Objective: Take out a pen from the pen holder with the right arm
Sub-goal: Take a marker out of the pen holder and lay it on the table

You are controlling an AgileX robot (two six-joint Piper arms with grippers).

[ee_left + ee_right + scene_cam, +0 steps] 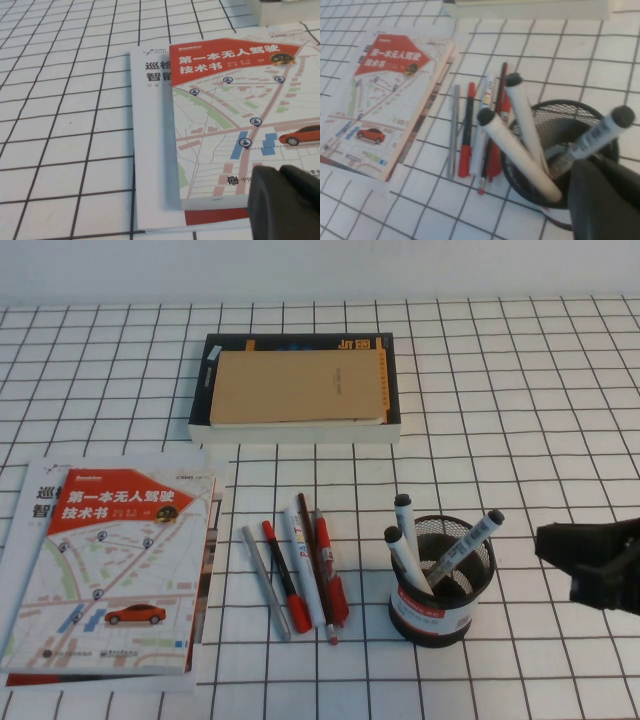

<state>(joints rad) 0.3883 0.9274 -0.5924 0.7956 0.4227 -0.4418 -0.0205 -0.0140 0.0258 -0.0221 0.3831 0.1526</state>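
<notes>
A black mesh pen holder (442, 592) (572, 120) stands on the gridded table at the front right. It holds three white pens with black caps: two (403, 525) (520, 100) lean toward the left, and one (470, 540) (600, 132) leans right. My right gripper (545, 540) (600, 175) hovers just right of the holder with its fingers shut and empty, apart from the rim. My left gripper (281, 175) is out of the high view; in its wrist view it hangs shut and empty over the map-cover book (240, 110).
Several loose pens (298, 575) (475, 130) lie side by side left of the holder. Two stacked books (110, 570) lie at the front left. A tan book on a dark one (298, 388) lies at the back centre.
</notes>
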